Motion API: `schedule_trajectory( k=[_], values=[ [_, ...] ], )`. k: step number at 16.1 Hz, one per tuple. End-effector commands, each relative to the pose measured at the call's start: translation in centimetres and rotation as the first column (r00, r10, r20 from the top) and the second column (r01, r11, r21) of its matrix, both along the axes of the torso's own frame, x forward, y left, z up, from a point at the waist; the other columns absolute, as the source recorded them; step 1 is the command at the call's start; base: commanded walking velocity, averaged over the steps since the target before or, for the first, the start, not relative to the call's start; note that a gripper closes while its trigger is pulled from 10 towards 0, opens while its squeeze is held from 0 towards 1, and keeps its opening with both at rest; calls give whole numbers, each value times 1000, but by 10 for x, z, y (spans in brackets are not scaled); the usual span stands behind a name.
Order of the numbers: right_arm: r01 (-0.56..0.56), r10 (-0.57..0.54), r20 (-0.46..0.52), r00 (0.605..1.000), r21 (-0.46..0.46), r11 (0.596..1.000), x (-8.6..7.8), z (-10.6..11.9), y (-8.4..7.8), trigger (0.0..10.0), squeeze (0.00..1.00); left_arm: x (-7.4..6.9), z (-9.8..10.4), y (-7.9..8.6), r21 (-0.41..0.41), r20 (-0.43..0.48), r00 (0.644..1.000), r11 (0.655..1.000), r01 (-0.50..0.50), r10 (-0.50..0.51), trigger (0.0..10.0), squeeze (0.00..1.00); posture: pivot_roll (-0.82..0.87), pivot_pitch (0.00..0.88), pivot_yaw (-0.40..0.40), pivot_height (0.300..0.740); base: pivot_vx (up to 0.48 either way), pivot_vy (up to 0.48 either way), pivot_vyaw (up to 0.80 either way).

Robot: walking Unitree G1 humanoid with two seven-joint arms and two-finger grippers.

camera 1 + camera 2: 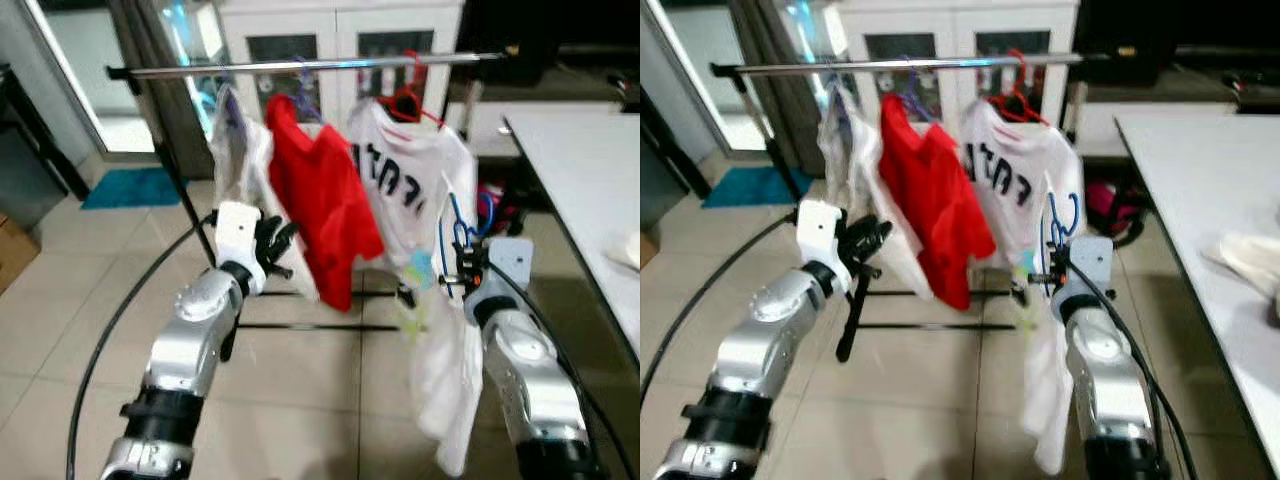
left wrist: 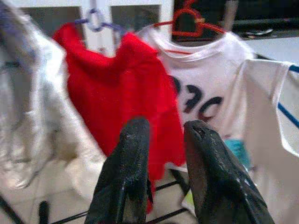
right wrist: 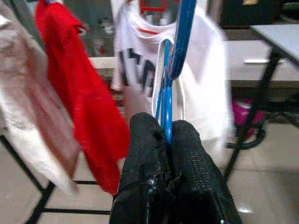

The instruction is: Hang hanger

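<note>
My right gripper (image 3: pixel 166 135) is shut on a blue hanger (image 3: pixel 174 70) that carries a white garment (image 1: pixel 450 400), held below and in front of the clothes rail (image 1: pixel 300 66). The hanger's hook (image 1: pixel 458 222) points up beside the hanging clothes. On the rail hang a pale shirt (image 1: pixel 235 150), a red shirt (image 1: pixel 320 200) on a purple hanger, and a white printed shirt (image 1: pixel 405 180) on a red hanger (image 1: pixel 405 100). My left gripper (image 1: pixel 280 245) is open, raised close to the red shirt's left edge, with nothing between its fingers (image 2: pixel 126 154).
A white table (image 1: pixel 590 180) stands at the right with a pale item on it. The rack's black base bars (image 1: pixel 300 325) lie on the tiled floor. A cabinet (image 1: pixel 340 40) stands behind the rail. A blue mat (image 1: pixel 130 187) lies at the far left.
</note>
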State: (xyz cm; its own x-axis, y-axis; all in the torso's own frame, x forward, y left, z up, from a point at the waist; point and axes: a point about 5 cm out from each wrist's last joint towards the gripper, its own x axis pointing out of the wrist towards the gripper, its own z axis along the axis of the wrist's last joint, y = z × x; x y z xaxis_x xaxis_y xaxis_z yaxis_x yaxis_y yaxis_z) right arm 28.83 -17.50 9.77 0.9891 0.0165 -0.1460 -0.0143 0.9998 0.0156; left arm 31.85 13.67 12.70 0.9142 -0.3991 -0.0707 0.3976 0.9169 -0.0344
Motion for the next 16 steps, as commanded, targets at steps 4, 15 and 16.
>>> schedule_trajectory(
  k=[4, 15, 16],
  values=[
    [-64, 64, 49, 997, -7, 998, 6, 11, 9, 10000, 0, 2, 4, 4, 4, 11, 1000, 1000, -14, 14, 10000, 0, -102, 0, 63, 740, 315, 0, 0],
    [-82, 82, 40, 996, -20, 996, 11, 9, 12, 10000, 0, 1, 4, 3, 5, 17, 1000, 1000, -13, 12, 10000, 0, -97, 0, 55, 740, 317, 0, 216],
    [-81, 82, 40, 996, -21, 996, 11, 9, 12, 10000, 0, 1, 4, 4, 5, 17, 1000, 1000, -11, 11, 10000, 0, -97, 0, 57, 740, 319, 0, 0]
  ],
)
